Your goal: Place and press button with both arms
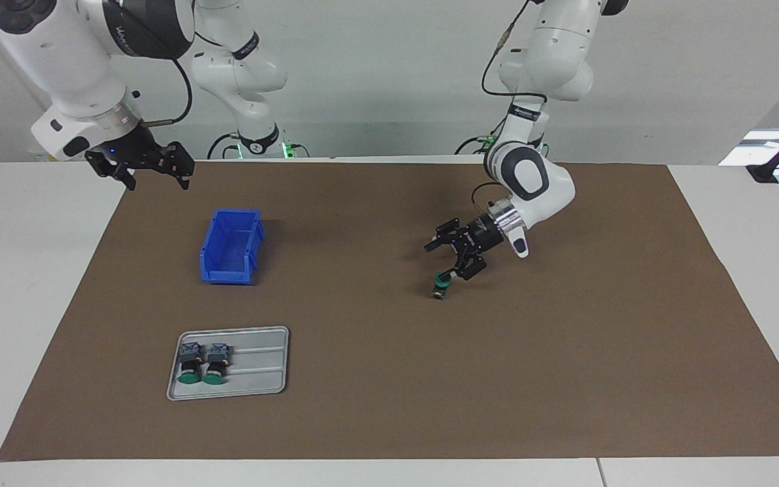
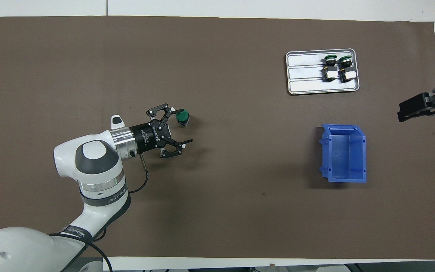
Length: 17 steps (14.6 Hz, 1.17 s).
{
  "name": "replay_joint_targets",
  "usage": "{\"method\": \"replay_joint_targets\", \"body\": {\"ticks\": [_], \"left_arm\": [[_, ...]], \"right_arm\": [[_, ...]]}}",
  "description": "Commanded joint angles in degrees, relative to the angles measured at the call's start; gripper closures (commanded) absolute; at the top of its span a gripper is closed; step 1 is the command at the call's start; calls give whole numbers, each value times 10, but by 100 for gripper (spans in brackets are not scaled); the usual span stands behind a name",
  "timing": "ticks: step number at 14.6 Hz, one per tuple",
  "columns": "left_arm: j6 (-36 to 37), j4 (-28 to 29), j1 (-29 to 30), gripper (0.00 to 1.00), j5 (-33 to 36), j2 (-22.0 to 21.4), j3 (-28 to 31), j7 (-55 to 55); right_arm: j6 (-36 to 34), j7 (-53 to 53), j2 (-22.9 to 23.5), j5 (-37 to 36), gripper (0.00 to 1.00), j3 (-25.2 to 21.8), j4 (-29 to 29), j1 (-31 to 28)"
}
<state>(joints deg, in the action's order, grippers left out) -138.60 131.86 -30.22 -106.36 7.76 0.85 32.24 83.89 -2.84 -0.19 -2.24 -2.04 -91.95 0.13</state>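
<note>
Nearest the facing camera, a grey tray (image 1: pixel 257 365) carries two spare buttons (image 1: pixel 203 363). Mid-tabletop, toward the left arm's end, the button (image 1: pixel 439 285) stands beside the released left gripper (image 1: pixel 456 256), one fingertip close by it; contact cannot be judged. Placing seems done; pressing the green cap comes next. The right gripper (image 1: pixel 153 166), spread, waits near the blue bin (image 1: pixel 230 245), partly cropped overhead.
</note>
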Motion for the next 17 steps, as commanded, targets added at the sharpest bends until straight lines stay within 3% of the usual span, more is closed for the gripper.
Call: {"method": "replay_joint_targets", "body": {"ticks": [1,4,6,7,8,11,14,17], "left_arm": [[-17,23,-7,0,18,-41,4,12],[-16,20,-2,3,119,-48,5,66],[-7,13,16,16,213,-57,5,131],[4,6,19,33,229,-58,6,147],[11,5,20,37,240,-63,6,153],[12,2,20,69,345,-80,6,167],[10,-33,22,77,412,-72,6,196],[13,-71,18,81,554,-56,6,228]], "right_arm": [[0,-10,-14,13,0,0,-16,-4],[0,-10,-14,13,0,0,-16,-4],[0,-10,-14,13,0,0,-16,-4],[0,-10,-14,13,0,0,-16,-4],[0,-10,-14,13,0,0,-16,-4],[0,-10,-14,13,0,0,-16,-4],[0,-10,-14,13,0,0,-16,-4],[0,-10,-14,13,0,0,-16,-4]]}}
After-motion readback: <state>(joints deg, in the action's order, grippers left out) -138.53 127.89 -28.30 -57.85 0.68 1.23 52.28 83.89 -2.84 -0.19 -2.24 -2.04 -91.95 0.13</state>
